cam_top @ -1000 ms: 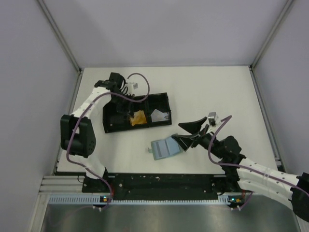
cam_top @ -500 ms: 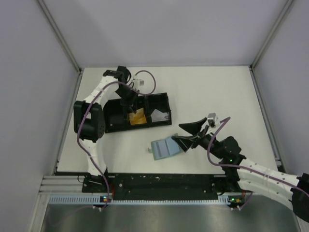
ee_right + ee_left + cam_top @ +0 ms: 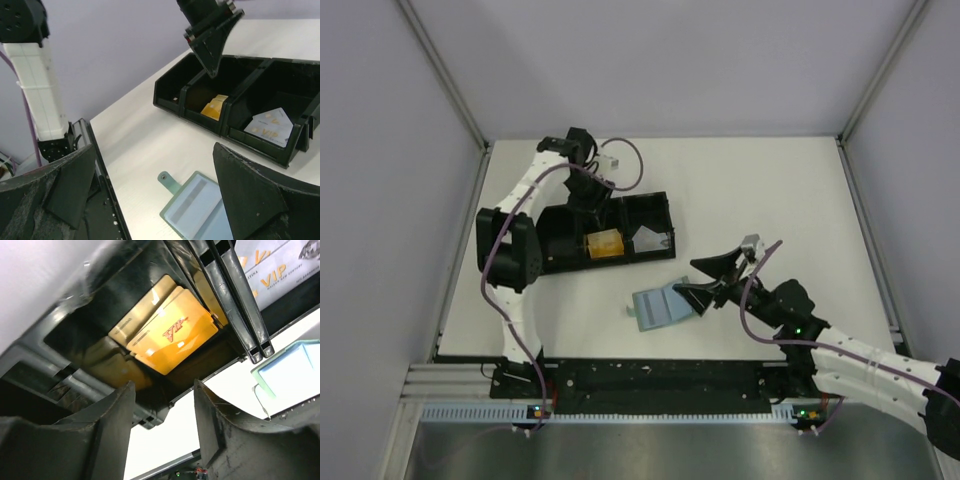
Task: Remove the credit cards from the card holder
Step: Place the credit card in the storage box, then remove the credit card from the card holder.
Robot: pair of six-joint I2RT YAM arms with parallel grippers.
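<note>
The tray (image 3: 558, 252) is glossy black. Orange-gold cards (image 3: 170, 337) carry red lettering; a silvery-grey card (image 3: 268, 126) carries gold lettering. The card holder (image 3: 660, 306) is pale blue with a grey-green edge and tab. The desk (image 3: 760, 190) is white. The left tool (image 3: 162, 395) and right tool (image 3: 154, 147) are matt black, on white arms (image 3: 860, 365) with purple cables (image 3: 748, 305).

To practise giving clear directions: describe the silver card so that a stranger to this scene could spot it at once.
On the white table, find the long black tray with three compartments. Look in its right-hand end compartment as the overhead camera sees it, next to the one holding the orange cards. The silver card lying there is pale grey; its neighbours are orange.
</note>
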